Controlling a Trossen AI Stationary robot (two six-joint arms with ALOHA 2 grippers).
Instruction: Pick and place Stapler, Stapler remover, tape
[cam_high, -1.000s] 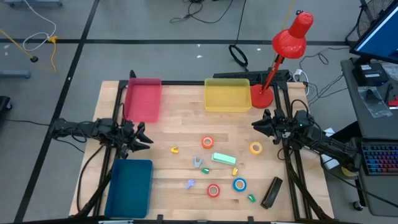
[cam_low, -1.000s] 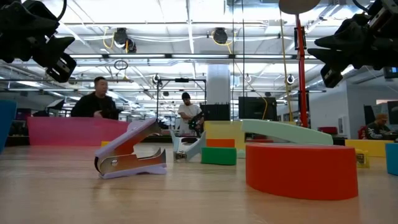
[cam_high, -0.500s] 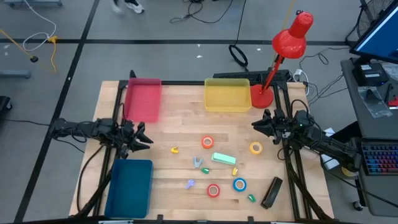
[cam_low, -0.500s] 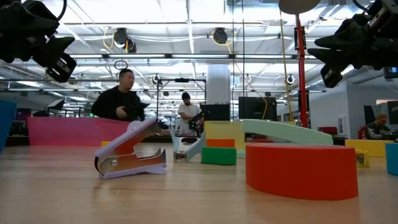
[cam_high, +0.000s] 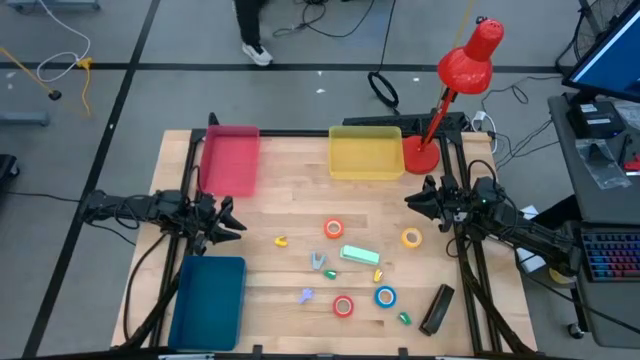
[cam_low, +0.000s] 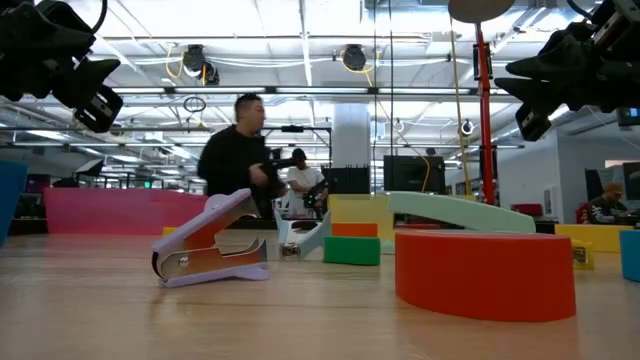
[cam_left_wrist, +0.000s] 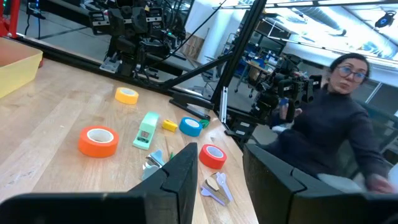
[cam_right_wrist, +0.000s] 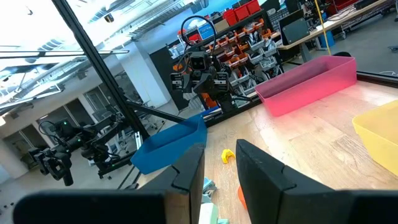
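- Left tool (cam_high: 237, 225), fingers apart, hovers left of the mint stapler (cam_high: 360, 255).
- Right tool (cam_high: 410, 200), fingers apart, hovers above-right.
- Tape rolls ring the stapler; the lilac staple remover (cam_low: 212, 243) partly hides a person.

No legible text anywhere.

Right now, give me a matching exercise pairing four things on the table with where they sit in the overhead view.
Things:
1. pink tray
2. blue tray
3. black stapler
4. yellow tape roll

Places:
A. near edge, left corner
B. near edge, right side
C. far edge, left side
D. just in front of the right claw

Pairs: 1-C, 2-A, 3-B, 4-D
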